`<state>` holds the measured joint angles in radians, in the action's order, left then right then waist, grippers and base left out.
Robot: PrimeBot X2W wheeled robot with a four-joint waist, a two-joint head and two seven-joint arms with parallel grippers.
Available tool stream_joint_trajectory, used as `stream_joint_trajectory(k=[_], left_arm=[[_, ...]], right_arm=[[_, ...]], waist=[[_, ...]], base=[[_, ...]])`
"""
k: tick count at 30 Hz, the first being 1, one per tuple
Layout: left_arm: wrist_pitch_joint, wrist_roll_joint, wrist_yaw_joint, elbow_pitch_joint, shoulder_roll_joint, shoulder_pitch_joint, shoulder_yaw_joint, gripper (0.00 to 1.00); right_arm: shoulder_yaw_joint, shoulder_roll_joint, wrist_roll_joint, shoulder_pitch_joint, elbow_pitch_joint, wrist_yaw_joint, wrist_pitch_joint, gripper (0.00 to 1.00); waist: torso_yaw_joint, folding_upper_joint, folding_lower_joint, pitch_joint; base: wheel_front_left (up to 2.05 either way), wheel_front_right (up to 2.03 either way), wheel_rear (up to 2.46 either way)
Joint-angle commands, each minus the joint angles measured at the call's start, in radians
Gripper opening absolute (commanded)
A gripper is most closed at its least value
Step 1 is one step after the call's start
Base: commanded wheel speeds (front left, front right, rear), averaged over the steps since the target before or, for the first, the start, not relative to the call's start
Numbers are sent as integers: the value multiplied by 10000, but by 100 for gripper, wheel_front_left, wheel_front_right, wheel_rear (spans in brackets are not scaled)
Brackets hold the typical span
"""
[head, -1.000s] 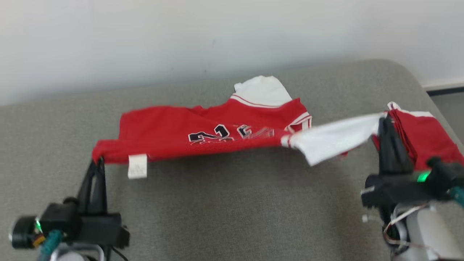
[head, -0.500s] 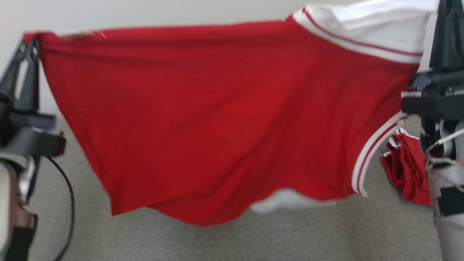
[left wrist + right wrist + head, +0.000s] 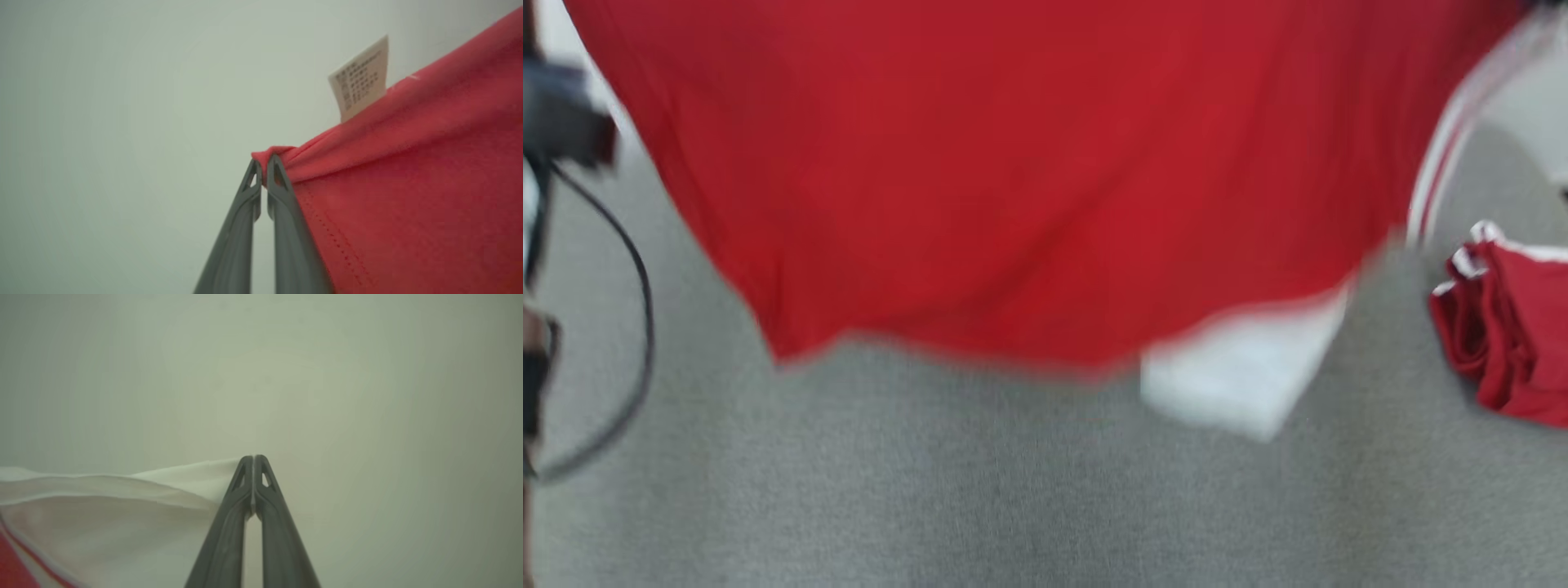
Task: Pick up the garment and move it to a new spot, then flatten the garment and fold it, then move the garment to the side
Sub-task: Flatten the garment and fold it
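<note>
The garment is a red jersey with white sleeves and striped trim. It hangs spread in the air across the top of the head view, its blurred lower edge and a white sleeve dangling above the grey surface. In the left wrist view my left gripper is shut on a bunched red hem corner, with a white care label beside it. My right gripper is shut on the edge of a white sleeve in the right wrist view.
A second red and white garment lies bunched at the right edge of the grey surface. A black cable loops down at the left by my left arm. A pale wall stands behind both grippers.
Both grippers have lifted the garment from the grey surface high into the air, stretched between them. It now hangs nearer the camera, and its white sleeve swings below.
</note>
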<state>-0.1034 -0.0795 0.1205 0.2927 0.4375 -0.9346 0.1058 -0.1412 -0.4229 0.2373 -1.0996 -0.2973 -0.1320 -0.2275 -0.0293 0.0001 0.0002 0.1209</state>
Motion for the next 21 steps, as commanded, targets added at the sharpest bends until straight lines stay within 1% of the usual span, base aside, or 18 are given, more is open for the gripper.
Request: stream_joint_trajectory(k=[1,2,5,7,9,12,14,16,18,21], left_arm=[[188,282,-165,400,142,-852,-40,0],[188,282,-165,400,142,-852,-40,0],[224,728,-268,1140,271,-2422,219,0],[84,1056,-311,1581,321,-3433,459,0],[-221,1351,-424,1935,352,-4319,611,0],[-722,1449,-537,2577,185,-5329,754,0],[-975,1394,-682,3044,-53,-5401,809,0],[-1210,1311,-861,3408,-183,-5085,820,0],[-1393,1050,-1110,3666,-300,-4689,602,0],[-1557,772,-1238,3880,-429,-3768,467,0]], right_arm=[[114,-60,-287,-1045,-455,30,27,0],[114,-60,-287,-1045,-455,30,27,0],[625,-12,-725,-2759,-1478,30,-10,0],[868,-152,-1229,-3836,-2090,31,-72,0],[1078,-204,-1746,-4752,-2523,34,-168,0],[1243,-318,-2165,-5524,-3111,36,-277,0],[1290,-407,-2194,-5609,-3490,36,-329,0],[1275,-421,-2078,-5222,-3781,37,-359,0],[1332,-399,-1821,-4609,-3570,37,-368,0],[1474,-410,-1215,-3144,-2689,39,-373,0]], waist=[[-6,-1,-2,1949],[-6,-1,-2,1949],[-117,-1,-2,2909],[-119,-1,-2,3383],[-122,-1,-2,3728],[-92,-1,-2,4178],[-66,-1,-2,4385],[-82,-1,-2,4499],[-84,-1,-2,4596],[-99,-1,-2,4540]], base=[[0,0,0],[0,0,0],[0,0,0],[0,0,0],[0,0,0],[0,0,0],[0,0,0],[0,0,0],[0,0,0],[0,0,0]])
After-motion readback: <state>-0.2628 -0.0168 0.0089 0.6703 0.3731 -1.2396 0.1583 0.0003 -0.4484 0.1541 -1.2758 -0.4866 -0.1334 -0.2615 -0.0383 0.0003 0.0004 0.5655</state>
